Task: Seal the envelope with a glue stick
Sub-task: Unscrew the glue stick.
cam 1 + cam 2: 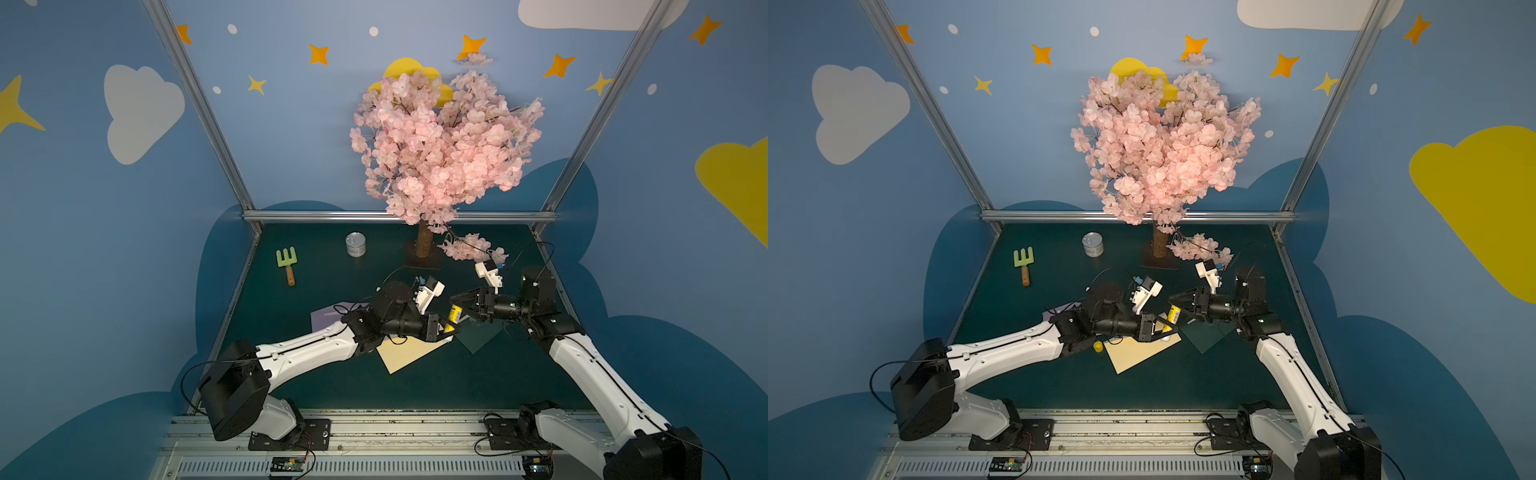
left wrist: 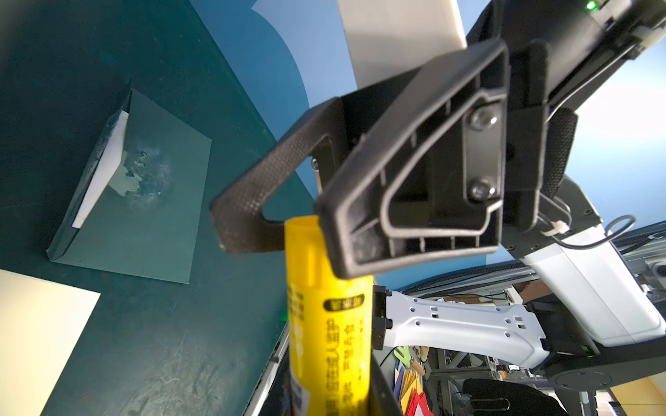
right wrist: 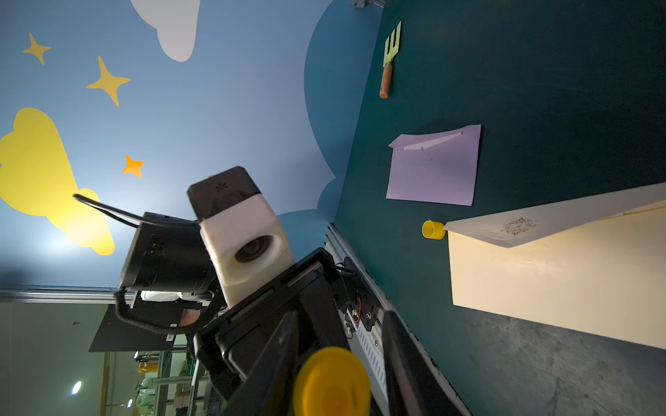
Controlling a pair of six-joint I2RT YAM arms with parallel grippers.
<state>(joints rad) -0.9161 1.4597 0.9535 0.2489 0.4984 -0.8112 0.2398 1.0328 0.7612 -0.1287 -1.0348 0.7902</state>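
Observation:
The yellow glue stick (image 1: 454,314) (image 1: 1173,314) hangs tilted above the table, my left gripper (image 1: 451,330) shut on its labelled body (image 2: 328,324). Its far end (image 3: 331,381) sits between the jaws of my right gripper (image 1: 455,300) (image 3: 338,360), which stand open, with a gap showing on one side. A loose yellow cap (image 1: 1098,346) (image 3: 432,229) lies by the cream envelope (image 1: 409,353), whose flap is up. To the right, a dark green envelope (image 2: 144,180) lies with its flap open and a shiny smear on it.
A purple envelope (image 3: 432,173) lies partly under the left arm. A pink blossom tree (image 1: 424,245) stands at the back, with a low branch over the right wrist camera. A tin can (image 1: 356,244) and a green garden fork (image 1: 286,264) are at the back left.

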